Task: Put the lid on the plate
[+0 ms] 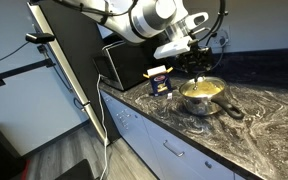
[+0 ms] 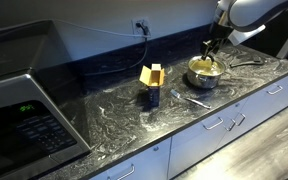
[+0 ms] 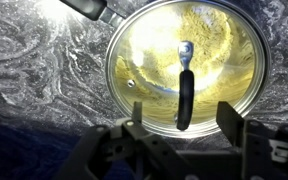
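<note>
On the pot (image 3: 84, 8), the lid (image 3: 216, 58).

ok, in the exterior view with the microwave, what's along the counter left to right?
microwave → blue and yellow box → pot. The lid and gripper overlap the pot, so they are left out.
</note>
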Motion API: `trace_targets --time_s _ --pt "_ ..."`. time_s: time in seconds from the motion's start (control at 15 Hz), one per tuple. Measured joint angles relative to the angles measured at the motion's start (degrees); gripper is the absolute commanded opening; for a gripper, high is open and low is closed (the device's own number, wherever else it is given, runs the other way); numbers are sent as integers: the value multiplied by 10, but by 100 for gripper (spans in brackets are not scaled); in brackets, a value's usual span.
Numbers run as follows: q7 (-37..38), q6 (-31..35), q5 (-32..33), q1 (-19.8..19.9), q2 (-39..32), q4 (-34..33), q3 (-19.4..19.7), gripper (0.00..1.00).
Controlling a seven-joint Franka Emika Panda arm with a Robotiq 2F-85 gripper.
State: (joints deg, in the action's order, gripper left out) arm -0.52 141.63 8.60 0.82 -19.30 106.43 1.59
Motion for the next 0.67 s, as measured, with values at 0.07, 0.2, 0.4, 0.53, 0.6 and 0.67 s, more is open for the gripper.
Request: trace_targets --time_s 0.07,0.2,0.4,0.53,0.6,0.67 --pt "0 -1 0 0 7 1 0 100" --pt "0 -5 0 1 27 7 0 100" --pt "0 -11 0 2 74 30 2 100" --pt "1 -16 0 2 108 49 5 100" --pt "1 -19 0 2 124 58 7 100" --pt "1 -22 0 2 140 67 8 100"
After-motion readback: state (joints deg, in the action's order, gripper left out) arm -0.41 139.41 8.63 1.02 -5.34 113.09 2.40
